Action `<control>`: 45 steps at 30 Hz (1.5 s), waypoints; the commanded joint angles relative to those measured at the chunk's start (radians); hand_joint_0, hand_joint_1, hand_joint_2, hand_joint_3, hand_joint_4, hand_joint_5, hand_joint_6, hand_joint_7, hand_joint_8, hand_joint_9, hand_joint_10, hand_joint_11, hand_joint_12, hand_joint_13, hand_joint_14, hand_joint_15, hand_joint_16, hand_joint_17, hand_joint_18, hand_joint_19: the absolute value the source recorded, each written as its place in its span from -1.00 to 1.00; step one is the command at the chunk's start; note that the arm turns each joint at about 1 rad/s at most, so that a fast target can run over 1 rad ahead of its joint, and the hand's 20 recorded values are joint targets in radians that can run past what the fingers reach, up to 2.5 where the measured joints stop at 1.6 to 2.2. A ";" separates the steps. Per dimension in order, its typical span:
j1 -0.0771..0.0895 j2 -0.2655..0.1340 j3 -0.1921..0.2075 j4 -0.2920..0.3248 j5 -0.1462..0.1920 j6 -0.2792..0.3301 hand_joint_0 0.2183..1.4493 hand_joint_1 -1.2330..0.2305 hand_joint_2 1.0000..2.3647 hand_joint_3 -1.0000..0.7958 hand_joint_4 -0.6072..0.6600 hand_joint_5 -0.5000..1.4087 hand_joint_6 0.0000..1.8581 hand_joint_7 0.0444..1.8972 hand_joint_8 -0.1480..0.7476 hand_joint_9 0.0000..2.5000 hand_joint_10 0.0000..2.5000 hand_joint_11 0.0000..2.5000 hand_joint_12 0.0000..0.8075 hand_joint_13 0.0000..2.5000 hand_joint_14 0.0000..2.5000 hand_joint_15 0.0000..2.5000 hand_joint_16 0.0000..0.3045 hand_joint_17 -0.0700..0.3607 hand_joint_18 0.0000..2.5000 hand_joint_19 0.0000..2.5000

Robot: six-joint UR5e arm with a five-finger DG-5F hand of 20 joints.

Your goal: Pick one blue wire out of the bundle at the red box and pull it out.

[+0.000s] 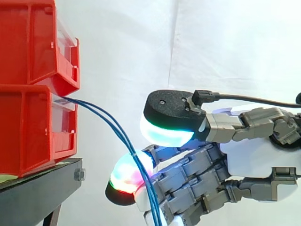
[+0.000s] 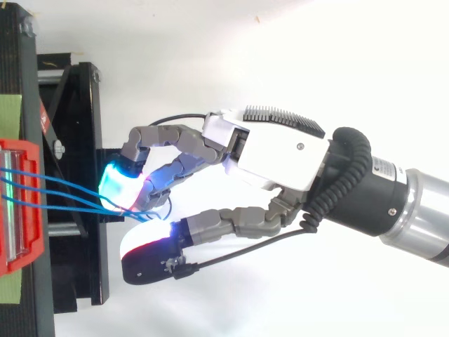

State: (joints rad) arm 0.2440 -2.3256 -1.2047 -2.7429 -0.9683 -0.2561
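Blue wires (image 1: 110, 123) leave lower red box (image 1: 28, 132) on blk stand (image 1: 37, 193) and sag down-right into the hand (image 1: 254, 155). Fingers (image 2: 168, 168) are curled round the wires, glowing pads touching them. Thumb (image 1: 171, 115) sits apart, not touching. Top view: wires converge at fingertips, just beside the stand.

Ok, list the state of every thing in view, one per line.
red bins: stacked on the black stand.
blue wires: coming out of the lower bin, sagging down into the hand.
hand: fingers curled round the wires, thumb apart above them.
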 commanded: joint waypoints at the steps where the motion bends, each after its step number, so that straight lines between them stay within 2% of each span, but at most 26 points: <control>1: 0.000 0.000 -0.001 0.000 -0.001 0.000 -0.38 -0.37 -0.99 -0.33 0.46 -0.60 -0.42 0.21 0.05 -0.34 -0.99 -0.61 0.01 -0.31 -0.99 -0.57 -0.65 -0.13 -0.41 -0.54; 6: -0.002 0.000 -0.001 0.000 0.000 0.000 -0.37 -0.38 -0.99 -0.32 0.46 -0.61 -0.37 0.13 0.06 -0.35 -0.99 -0.62 0.02 -0.32 -0.99 -0.58 -0.65 -0.12 -0.42 -0.55; 15: -0.002 -0.001 -0.001 0.000 0.000 -0.005 -0.38 -0.39 -0.99 -0.36 0.47 -0.61 -0.39 0.15 0.05 -0.36 -0.99 -0.60 0.02 -0.33 -0.99 -0.58 -0.65 -0.12 -0.42 -0.54; 19: 0.001 -0.011 -0.001 0.034 0.011 -0.071 -0.38 -0.39 -0.99 -0.36 0.47 -0.61 -0.40 0.16 0.05 -0.36 -0.99 -0.61 0.02 -0.33 -0.99 -0.58 -0.65 -0.12 -0.42 -0.54; 24: 0.003 -0.031 0.001 0.069 0.011 -0.072 -0.38 -0.38 -0.99 -0.36 0.47 -0.60 -0.40 0.16 0.06 -0.36 -0.99 -0.61 0.02 -0.33 -0.99 -0.58 -0.65 -0.12 -0.42 -0.54; 28: 0.003 -0.031 0.001 0.081 0.011 -0.072 -0.37 -0.38 -0.99 -0.33 0.45 -0.61 -0.38 0.14 0.06 -0.36 -0.99 -0.61 0.02 -0.32 -0.99 -0.58 -0.65 -0.13 -0.41 -0.54; 37: 0.001 -0.029 0.002 0.083 0.011 -0.069 -0.36 -0.32 -0.98 -0.21 0.36 -0.63 -0.24 -0.03 0.07 -0.35 -0.99 -0.60 0.02 -0.32 -0.99 -0.58 -0.66 -0.13 -0.41 -0.54; 39: 0.000 -0.029 0.007 0.083 0.011 -0.069 -0.36 -0.32 -0.97 -0.16 0.35 -0.65 -0.17 -0.13 0.07 -0.35 -0.99 -0.59 0.02 -0.31 -0.99 -0.57 -0.66 -0.13 -0.41 -0.54; 45: -0.002 -0.029 0.016 0.083 0.011 -0.069 -0.36 -0.32 -0.97 -0.13 0.34 -0.67 -0.11 -0.20 0.07 -0.36 -0.99 -0.59 0.02 -0.32 -0.99 -0.58 -0.65 -0.13 -0.41 -0.53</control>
State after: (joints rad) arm 0.2429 -2.3555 -1.1918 -2.6600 -0.9572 -0.3252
